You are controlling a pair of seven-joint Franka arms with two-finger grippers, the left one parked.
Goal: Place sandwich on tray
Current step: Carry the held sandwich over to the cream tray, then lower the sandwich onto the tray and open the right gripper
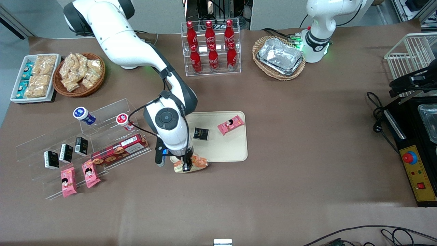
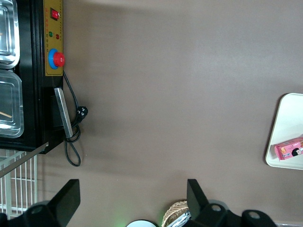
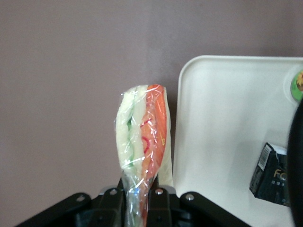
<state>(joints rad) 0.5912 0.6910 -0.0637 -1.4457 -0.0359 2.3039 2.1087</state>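
Note:
The sandwich (image 1: 194, 163), a clear-wrapped wedge with pale bread and orange-red and green layers, is pinched in my right gripper (image 1: 186, 167). It hangs over the corner of the cream-beige tray (image 1: 232, 150) nearest the front camera and the working arm. In the right wrist view the sandwich (image 3: 142, 137) stands on edge between the fingers (image 3: 163, 201), beside the tray's rim (image 3: 182, 123), over the brown table. The gripper (image 3: 138, 203) is shut on the sandwich's wrapped tip.
On the tray lie a black packet (image 1: 201, 133) and a pink snack packet (image 1: 230, 124). A red biscuit box (image 1: 119, 149) and clear stepped shelf (image 1: 78, 143) with small packets stand toward the working arm's end. A cola bottle rack (image 1: 211, 48) and foil trays in a basket (image 1: 280, 56) lie farther back.

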